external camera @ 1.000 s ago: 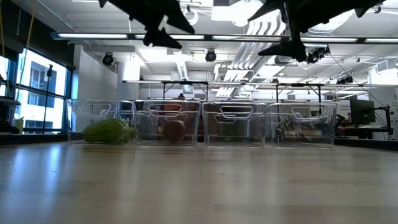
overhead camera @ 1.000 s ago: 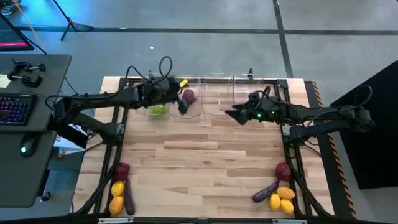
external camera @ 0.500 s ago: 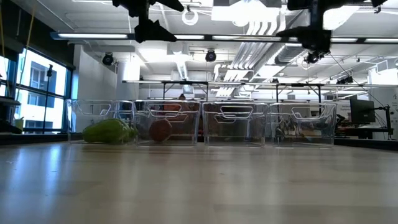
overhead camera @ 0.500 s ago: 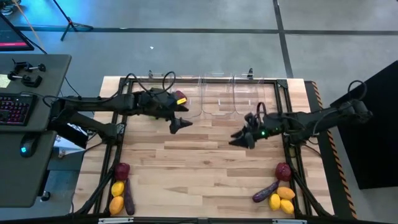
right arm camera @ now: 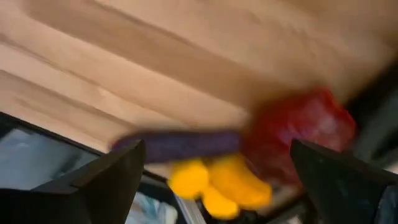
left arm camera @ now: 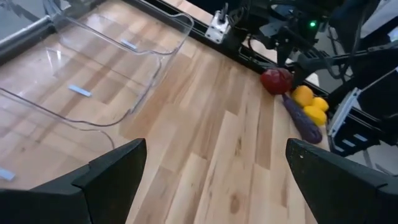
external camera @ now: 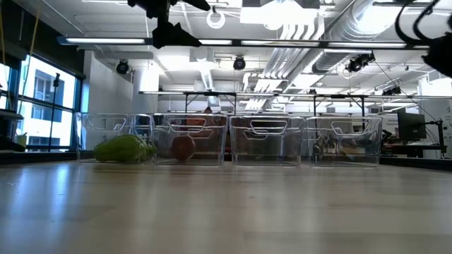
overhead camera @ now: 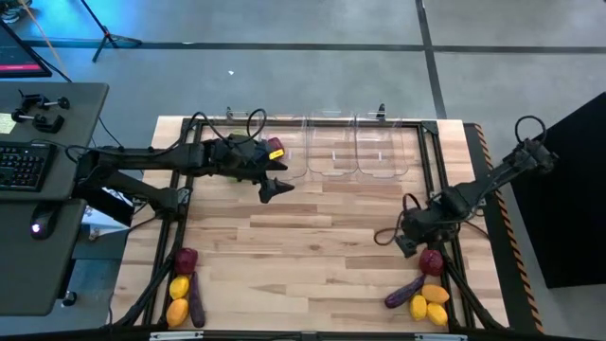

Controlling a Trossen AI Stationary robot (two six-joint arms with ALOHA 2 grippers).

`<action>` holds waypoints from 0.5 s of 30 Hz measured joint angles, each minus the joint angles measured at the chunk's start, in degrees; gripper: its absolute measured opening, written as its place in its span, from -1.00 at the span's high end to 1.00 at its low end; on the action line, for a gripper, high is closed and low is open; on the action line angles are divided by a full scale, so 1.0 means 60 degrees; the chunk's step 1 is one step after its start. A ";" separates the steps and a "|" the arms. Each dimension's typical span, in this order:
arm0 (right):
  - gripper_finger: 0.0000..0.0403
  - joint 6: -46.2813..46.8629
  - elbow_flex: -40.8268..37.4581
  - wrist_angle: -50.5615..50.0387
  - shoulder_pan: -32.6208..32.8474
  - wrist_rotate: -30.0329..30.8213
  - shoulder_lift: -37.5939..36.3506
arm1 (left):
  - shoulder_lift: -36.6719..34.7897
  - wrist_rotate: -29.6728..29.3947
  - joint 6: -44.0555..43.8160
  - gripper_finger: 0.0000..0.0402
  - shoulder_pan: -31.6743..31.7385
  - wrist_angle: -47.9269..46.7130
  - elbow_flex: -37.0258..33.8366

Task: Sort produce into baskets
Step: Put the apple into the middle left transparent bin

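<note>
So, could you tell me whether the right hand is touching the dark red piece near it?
Cannot tell. In the high view the right hand sits right beside the dark red piece, with no clear gap or contact.

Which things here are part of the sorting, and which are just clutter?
Job:
clear baskets
right produce pile
left produce pile
green pepper
red piece in basket
right gripper
left gripper

Clutter:
keyboard
black frame

Robotics lab: exposed ceiling ducts (external camera: 304, 49), keyboard desk (overhead camera: 43, 180).
</note>
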 joint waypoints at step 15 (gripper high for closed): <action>-0.95 0.3468 0.0000 -0.0916 0.1853 -0.0007 0.0722 | 0.0000 0.0025 0.0286 -0.86 0.0015 -0.0056 0.0000</action>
